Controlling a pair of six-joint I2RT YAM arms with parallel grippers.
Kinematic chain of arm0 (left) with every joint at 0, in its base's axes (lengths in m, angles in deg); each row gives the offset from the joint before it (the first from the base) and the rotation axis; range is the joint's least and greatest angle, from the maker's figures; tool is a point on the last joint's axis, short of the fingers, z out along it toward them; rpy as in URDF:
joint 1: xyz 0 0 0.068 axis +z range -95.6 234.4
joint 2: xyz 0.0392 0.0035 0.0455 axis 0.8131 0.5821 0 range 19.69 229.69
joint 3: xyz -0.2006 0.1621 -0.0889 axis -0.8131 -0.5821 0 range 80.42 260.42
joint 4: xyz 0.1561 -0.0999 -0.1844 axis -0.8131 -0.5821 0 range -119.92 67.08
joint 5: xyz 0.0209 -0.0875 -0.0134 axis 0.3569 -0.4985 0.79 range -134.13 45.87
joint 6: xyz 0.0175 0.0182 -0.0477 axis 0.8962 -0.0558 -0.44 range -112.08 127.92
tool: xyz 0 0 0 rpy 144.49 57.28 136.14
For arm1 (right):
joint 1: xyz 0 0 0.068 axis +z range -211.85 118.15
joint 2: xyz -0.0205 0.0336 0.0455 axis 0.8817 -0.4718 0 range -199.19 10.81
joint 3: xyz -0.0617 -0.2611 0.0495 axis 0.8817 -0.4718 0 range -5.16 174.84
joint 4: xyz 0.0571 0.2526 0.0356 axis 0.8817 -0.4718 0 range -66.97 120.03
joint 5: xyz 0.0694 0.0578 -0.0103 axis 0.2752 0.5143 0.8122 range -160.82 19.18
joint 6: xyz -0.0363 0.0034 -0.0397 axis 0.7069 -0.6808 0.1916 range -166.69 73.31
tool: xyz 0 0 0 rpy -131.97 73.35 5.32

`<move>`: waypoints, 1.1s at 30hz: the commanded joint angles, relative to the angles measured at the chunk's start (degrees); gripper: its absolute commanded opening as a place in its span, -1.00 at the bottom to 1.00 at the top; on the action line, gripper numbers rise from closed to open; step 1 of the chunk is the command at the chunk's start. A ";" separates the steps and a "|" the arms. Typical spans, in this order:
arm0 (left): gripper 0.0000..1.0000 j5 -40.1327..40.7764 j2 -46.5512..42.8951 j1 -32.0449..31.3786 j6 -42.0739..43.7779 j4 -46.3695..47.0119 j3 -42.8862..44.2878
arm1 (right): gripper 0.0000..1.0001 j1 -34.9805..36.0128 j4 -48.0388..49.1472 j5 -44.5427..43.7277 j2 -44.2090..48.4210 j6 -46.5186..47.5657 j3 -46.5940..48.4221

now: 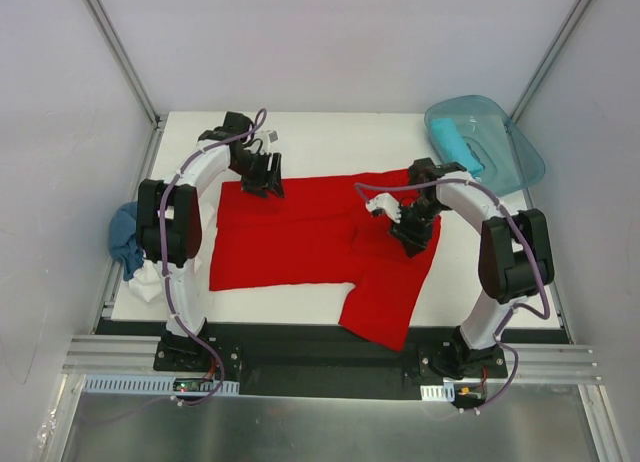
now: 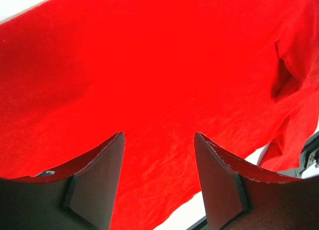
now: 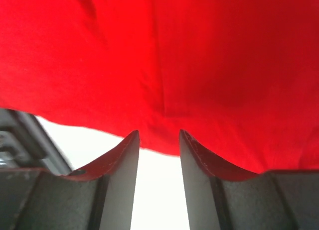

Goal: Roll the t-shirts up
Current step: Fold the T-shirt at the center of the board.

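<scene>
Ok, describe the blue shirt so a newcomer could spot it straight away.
Start at the white table and go to its left edge, just outside the dark elbow of the left arm. There a blue shirt lies bunched, touching a crumpled white cloth nearer the arm's base. It is the only dull blue cloth; the big spread shirt is bright red.

Red t-shirt [image 1: 300,242]: soft matt cloth, faintly creased. My left fingers [image 2: 94,182]: matt black plastic. Tub [image 1: 517,154]: glossy translucent teal plastic.

White counter [image 1: 300,132], red shirt [image 1: 290,242] spread across its middle, teal tub [image 1: 515,147] at far right corner, blue shirt [image 1: 124,237] and white shirt [image 1: 148,280] bunched at left edge
</scene>
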 commanded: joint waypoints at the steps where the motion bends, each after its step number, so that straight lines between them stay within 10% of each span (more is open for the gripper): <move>1: 0.16 1.48 -2.59 -0.24 2.69 -2.45 -0.69 | -0.18 2.86 4.55 -1.70 4.35 11.88 -5.17; 33: 0.20 4.82 -4.00 -0.33 5.25 -2.62 -2.53 | -0.39 4.53 11.94 -6.01 4.79 20.06 -13.62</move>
